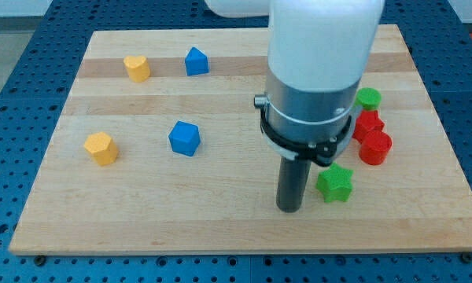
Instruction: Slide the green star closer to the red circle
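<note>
The green star (pixel 335 184) lies on the wooden board at the view's lower right. The red circle (pixel 375 147) sits just up and to the right of it, a small gap between them. My tip (pixel 289 207) rests on the board just left of the green star, close to it; contact cannot be told. The arm's white and grey body hides the board above the tip.
A second red block (pixel 368 123) and a green circle (pixel 368 98) sit above the red circle. A blue block (pixel 184 138) is mid-board, another blue block (pixel 196 61) and a yellow heart (pixel 137 68) at the top left, a yellow hexagon (pixel 101 148) at the left. The board's edge (pixel 244 250) runs below.
</note>
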Controlling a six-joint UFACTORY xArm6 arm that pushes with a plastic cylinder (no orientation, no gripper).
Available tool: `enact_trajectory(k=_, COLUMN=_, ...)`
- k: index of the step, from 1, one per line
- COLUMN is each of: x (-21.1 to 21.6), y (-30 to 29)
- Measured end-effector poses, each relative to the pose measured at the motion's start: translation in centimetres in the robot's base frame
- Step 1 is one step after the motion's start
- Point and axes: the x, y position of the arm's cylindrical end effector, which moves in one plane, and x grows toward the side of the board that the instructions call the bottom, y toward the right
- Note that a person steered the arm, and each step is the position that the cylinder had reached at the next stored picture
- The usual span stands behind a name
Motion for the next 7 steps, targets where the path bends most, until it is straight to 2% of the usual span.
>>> enact_trajectory(k=3, x=-1.9, y=6.3)
enact_trajectory(k=4, x=-1.9, y=6.4)
enact_trajectory(k=6, x=-2.4, y=2.8)
enact_trajectory(k=7, x=-4.3, y=4.6)
